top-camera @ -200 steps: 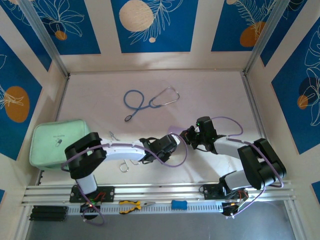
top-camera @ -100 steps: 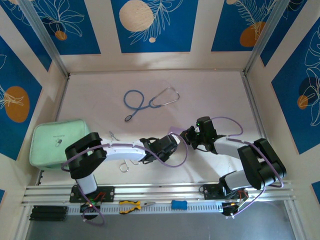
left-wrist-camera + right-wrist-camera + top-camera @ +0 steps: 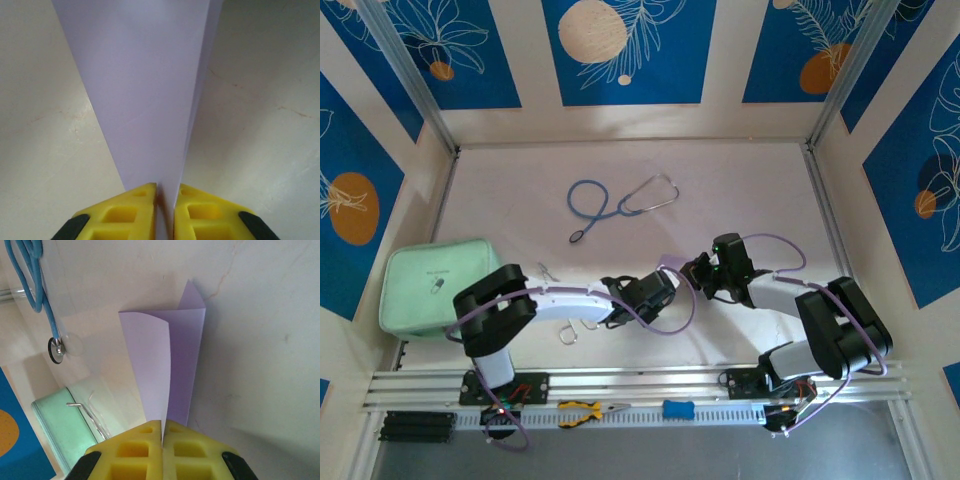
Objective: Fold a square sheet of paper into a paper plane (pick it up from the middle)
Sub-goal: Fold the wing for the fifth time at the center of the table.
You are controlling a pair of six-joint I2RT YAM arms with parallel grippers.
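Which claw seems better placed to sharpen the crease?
Probably the left claw: the crease in the folded pale lilac paper runs straight out from its tips, while the right claw pinches loose, curling layers.

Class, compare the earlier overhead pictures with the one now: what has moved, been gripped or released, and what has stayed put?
The left arm's elbow has edged slightly rightward. The left hand, still part open, is closing around the folded lilac paper, and the right hand stays pinched on it; nothing was released. The stethoscope and green pouch have not moved.
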